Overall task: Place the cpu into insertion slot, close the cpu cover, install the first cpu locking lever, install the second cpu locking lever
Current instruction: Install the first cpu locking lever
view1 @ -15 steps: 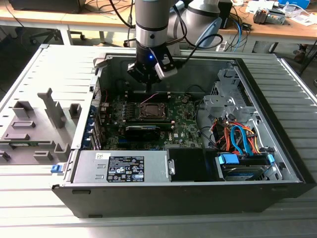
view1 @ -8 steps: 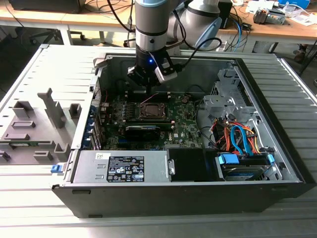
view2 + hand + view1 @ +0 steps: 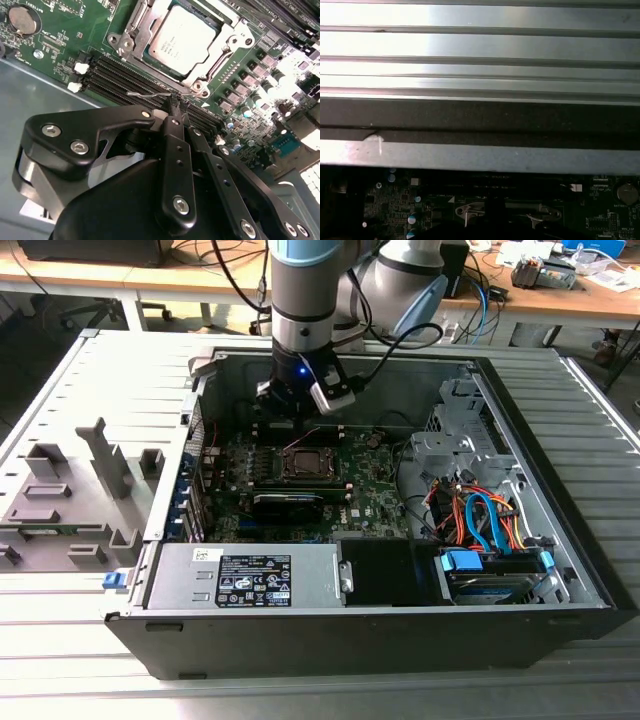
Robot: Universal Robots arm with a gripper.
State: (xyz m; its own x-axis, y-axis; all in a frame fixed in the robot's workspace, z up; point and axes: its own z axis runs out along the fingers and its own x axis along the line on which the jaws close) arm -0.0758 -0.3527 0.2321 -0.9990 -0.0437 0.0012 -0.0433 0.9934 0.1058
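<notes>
Hand (image 3: 176, 106) fingers pinched together on a thin wire locking lever (image 3: 150, 94) beside the covered cpu (image 3: 180, 39).

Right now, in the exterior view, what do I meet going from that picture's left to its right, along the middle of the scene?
Grey fixture blocks → blue card-slot latches → cpu in the insertion slot, with the gripper just above → silver drive cage → orange and blue cables → case wall.

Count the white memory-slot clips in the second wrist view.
3: one white clip nearer the coin battery, another beside it, nearer the gripper, and one at the slots' other end. More may be hidden behind the gripper.
</notes>
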